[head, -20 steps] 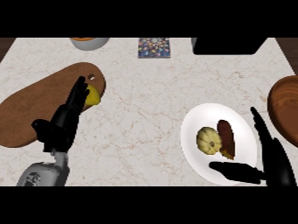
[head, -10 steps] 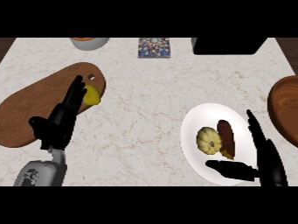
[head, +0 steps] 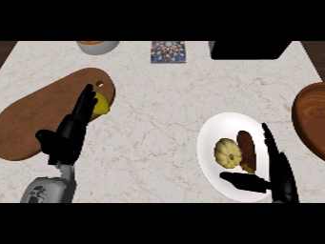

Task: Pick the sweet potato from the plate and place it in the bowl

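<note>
Both robot hands open: left robot hand (head: 66,136), right robot hand (head: 281,174).

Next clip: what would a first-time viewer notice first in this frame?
Probably the white plate at lower right, holding a dark reddish sweet potato beside a pale yellow ribbed item, with the right hand open over the plate's right side. Right of it, the wooden bowl runs off the view's edge. At left, the left hand rests open over a brown cutting board, next to a yellow item.
</note>
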{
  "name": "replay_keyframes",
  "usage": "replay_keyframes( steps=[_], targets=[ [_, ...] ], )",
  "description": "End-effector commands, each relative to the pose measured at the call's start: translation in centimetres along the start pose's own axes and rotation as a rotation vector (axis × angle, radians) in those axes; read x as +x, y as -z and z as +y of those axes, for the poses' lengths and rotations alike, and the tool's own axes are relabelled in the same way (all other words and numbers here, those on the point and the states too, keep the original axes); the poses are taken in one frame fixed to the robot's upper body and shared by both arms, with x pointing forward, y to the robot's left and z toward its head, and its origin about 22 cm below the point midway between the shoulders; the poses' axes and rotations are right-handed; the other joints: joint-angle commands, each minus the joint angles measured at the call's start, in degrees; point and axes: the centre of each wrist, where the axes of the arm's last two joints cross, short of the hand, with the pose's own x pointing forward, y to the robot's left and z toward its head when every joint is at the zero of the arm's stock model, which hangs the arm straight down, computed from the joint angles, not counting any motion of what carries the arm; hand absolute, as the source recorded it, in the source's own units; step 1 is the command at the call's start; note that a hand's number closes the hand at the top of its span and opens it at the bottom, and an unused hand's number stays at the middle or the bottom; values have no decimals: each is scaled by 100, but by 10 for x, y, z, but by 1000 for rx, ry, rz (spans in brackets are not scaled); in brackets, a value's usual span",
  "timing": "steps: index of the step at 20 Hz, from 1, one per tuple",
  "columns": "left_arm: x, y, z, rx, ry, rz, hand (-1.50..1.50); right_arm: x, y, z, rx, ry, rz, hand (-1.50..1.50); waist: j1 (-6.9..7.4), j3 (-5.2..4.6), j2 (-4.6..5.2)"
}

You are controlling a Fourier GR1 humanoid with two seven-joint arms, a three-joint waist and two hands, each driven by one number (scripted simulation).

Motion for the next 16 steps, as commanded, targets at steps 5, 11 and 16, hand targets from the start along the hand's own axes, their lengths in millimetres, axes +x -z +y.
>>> replay_keyframes(
  steps=[5, 11, 16],
  targets=[
    [4, -2, 7, -9, -3, 9, 0, -18, 22, 16, -41, -156, 83, -150, 17, -1, 1],
    [3, -10, -17, 7, 4, -1, 0, -28, 33, 35, 33, -136, 82, -150, 17, 0, 0],
    [6, -5, 1, 3, 4, 3, 0, -31, 20, 37, 137, -316, -45, 150, 18, -1, -2]
  ],
)
